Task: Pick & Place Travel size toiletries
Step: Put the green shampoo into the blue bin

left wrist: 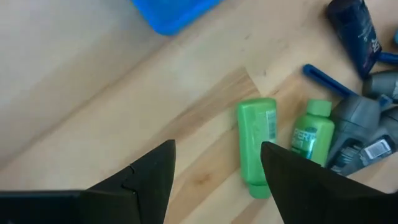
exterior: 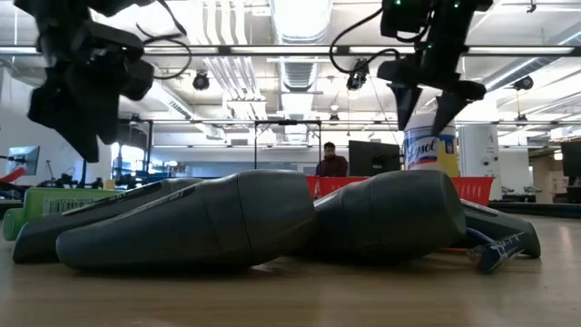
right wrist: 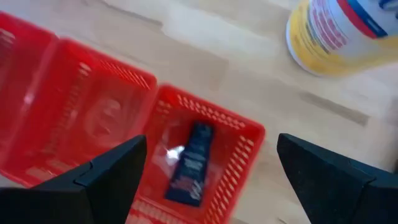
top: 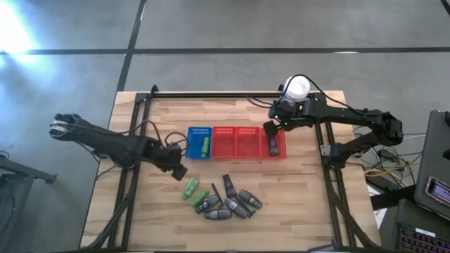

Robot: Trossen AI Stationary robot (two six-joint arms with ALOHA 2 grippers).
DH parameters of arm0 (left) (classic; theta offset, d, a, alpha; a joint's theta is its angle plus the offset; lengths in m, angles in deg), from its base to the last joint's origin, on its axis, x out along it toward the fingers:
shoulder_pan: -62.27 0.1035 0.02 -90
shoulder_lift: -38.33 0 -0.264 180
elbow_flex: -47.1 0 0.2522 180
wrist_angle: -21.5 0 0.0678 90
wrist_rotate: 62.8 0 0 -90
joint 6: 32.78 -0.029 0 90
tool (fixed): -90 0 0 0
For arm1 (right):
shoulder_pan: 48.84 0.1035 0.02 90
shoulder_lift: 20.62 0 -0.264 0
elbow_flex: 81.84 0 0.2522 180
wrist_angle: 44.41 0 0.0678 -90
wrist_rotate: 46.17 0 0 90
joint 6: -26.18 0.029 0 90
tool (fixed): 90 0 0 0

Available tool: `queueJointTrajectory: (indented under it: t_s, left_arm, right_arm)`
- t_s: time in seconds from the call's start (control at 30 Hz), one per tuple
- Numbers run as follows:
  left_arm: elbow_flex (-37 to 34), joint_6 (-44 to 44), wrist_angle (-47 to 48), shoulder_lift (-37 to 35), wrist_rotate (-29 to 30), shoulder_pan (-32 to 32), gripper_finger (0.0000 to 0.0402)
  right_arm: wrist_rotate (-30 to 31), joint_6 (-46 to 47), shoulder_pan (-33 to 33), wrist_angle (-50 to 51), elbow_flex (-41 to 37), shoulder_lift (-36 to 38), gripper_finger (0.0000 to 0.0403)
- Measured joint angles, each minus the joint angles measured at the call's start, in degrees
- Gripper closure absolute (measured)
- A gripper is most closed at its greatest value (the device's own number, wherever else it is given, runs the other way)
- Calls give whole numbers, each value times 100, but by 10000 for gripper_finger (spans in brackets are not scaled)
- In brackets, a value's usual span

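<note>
The tall canister (exterior: pixel 430 152) at the right of the low view carries blue script that looks like "Lysol". A green bottle (left wrist: pixel 313 132) in the left wrist view shows white letters, roughly "ER"; its other print is unreadable.

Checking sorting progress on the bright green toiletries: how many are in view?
3. One green bottle lies in the blue basket. Two more, a green tube and a green bottle beside it, lie on the table at the pile's left. Others may be hidden.
</note>
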Motion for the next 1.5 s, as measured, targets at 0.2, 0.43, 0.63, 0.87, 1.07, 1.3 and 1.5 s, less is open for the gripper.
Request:
queueJointTrajectory:
  t_s: [0.2,0.43,0.63,0.87,1.07,1.3,1.5]
  left_arm:
    - [0,1167,-226,132,770,-804,161]
    - [239,1736,-432,1114,583,-1199,161]
    - [1269,1689,63,2254,429,-1255,161]
    - [2093,1461,602,3228,389,-1252,160]
    - [2101,1349,609,3768,166,-1216,161]
    - [2107,1025,536,3964,-321,-1203,169]
    - [2092,758,523,3765,-250,-1178,241]
  right_arm:
    - [-332,-662,28,48,0,-2,42]
    - [-424,-1162,48,47,0,7,57]
    - [-441,-1623,57,47,0,9,65]
    - [-426,-1799,57,42,0,13,56]
    - [-417,-1923,57,36,0,13,41]
    - [-413,-1921,57,36,0,13,39]
    - [-400,-1913,57,36,0,13,39]
